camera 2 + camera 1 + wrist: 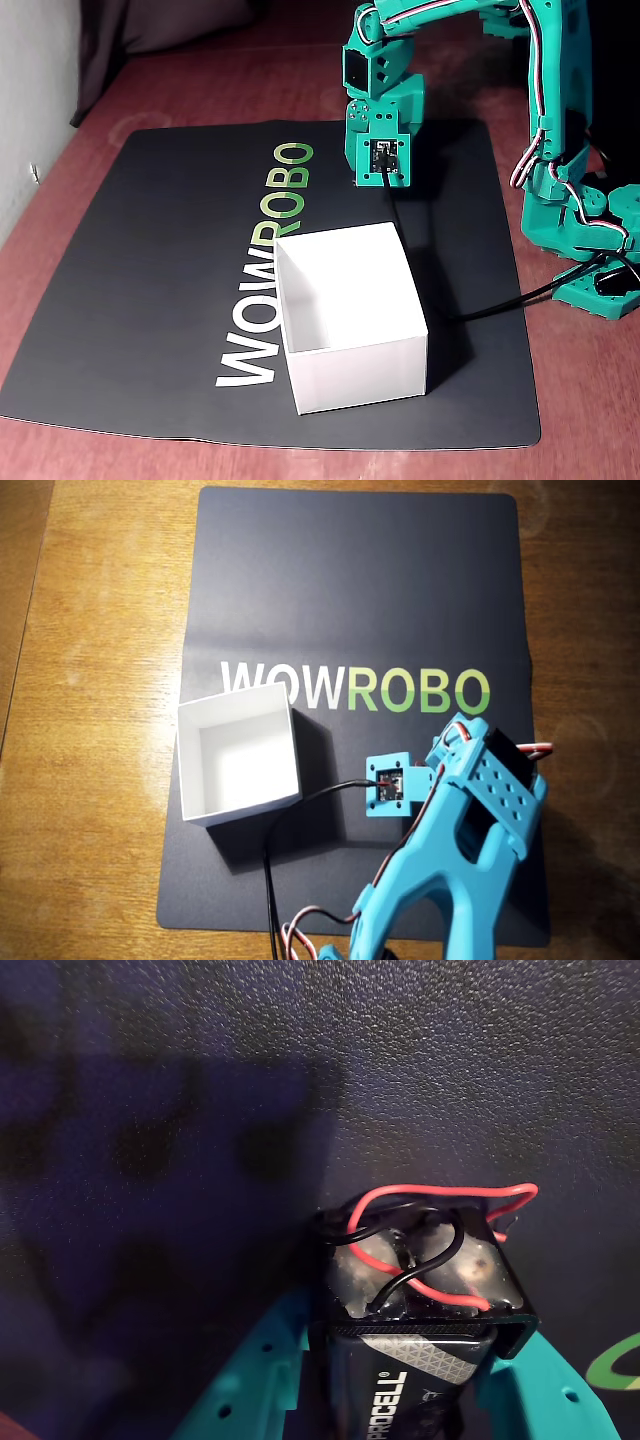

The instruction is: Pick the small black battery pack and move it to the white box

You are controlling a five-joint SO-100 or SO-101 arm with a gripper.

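In the wrist view my gripper is shut on the small black battery pack. Its teal fingers press on both sides of the pack. Red and black wires loop over the pack's top end, and white lettering shows on its face. The dark mat lies close below it. The white box stands open and empty on the mat, to the left of my arm in the overhead view. In the fixed view the box is in front of my wrist. The pack is hidden in both of those views.
The black mat with WOWROBO lettering covers the wooden table. A black cable runs from the wrist camera block towards the arm's base, passing close by the box's corner.
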